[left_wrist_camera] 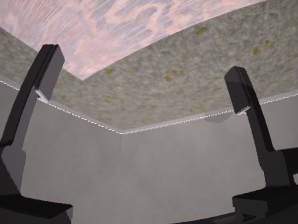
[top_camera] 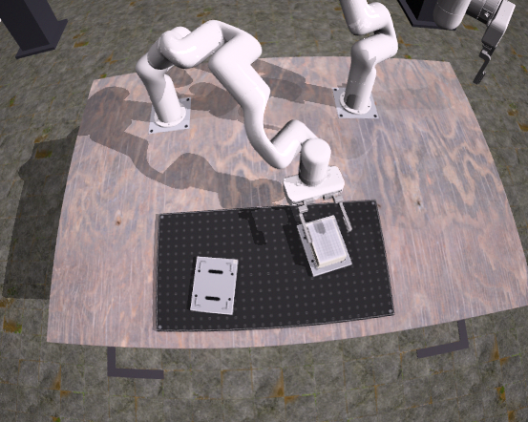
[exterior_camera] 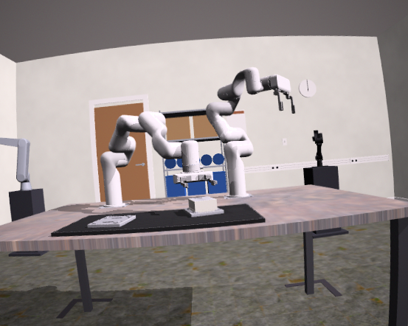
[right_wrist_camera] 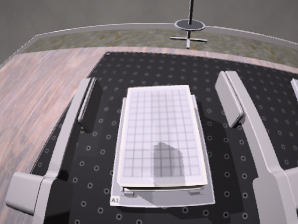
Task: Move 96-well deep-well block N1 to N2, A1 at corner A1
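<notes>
The white deep-well block (top_camera: 327, 243) (exterior_camera: 202, 206) (right_wrist_camera: 160, 120) sits on the grey plate nest N1 (top_camera: 316, 271) (right_wrist_camera: 160, 200). The nest's A1 mark shows at its lower left corner in the right wrist view; I cannot make out the block's cut-off corner. The other nest, N2 (top_camera: 214, 284) (exterior_camera: 110, 221), is empty. My right gripper (top_camera: 330, 235) (exterior_camera: 201, 184) (right_wrist_camera: 159, 95) is open above the block, one finger to each side, touching nothing. My left gripper (exterior_camera: 287, 111) (left_wrist_camera: 144, 62) is open and empty, raised high away from the nests.
Both nests stand on a black perforated board (top_camera: 269, 296) (exterior_camera: 153, 223) on the wooden table (top_camera: 436, 239). The left arm's base (top_camera: 357, 105) and the right arm's base (top_camera: 169, 119) stand at the table's far side. The left arm is folded up and back.
</notes>
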`<state>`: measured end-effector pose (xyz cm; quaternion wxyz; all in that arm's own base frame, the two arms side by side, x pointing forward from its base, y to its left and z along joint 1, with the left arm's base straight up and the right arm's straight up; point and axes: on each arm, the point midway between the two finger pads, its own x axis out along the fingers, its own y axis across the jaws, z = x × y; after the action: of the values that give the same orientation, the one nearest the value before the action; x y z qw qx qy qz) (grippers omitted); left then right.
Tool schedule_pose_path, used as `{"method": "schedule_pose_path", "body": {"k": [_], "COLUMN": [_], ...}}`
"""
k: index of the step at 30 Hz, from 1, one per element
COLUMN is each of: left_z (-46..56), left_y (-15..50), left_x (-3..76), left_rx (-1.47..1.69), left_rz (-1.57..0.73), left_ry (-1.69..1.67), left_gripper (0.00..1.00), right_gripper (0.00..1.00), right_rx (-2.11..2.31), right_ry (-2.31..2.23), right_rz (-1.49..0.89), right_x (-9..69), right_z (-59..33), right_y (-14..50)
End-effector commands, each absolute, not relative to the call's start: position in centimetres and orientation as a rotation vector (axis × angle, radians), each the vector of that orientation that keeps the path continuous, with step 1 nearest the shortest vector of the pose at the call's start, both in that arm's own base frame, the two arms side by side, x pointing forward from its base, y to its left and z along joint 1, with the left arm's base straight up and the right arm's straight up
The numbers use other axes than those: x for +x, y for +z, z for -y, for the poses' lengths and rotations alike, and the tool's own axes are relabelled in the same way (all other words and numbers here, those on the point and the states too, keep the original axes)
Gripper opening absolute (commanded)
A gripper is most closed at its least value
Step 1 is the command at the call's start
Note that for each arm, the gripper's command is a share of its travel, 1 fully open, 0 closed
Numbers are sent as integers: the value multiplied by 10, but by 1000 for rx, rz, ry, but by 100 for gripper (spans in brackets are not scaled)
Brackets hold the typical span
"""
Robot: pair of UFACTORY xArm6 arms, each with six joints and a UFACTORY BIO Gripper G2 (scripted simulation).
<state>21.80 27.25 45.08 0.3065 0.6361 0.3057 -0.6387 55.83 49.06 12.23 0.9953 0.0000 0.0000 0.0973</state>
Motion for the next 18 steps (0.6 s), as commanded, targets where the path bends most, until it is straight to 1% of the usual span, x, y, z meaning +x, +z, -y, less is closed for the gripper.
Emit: {"method": "schedule_pose_path", "body": {"k": [1,18], "left_z": [-273,-273], "left_y": [452,452], "left_x": [218,218], "left_rx": [1686,1686], "left_rz": [-810,-810], "left_ry": [-1688,-1688], "left_gripper": [100,100], "right_gripper": [37,37], "right_rx": [4,4], "right_ry": [195,195], "right_rz": [4,4], "right_x": [559,559], "right_z": [-492,-492], "right_y": [125,102]}}
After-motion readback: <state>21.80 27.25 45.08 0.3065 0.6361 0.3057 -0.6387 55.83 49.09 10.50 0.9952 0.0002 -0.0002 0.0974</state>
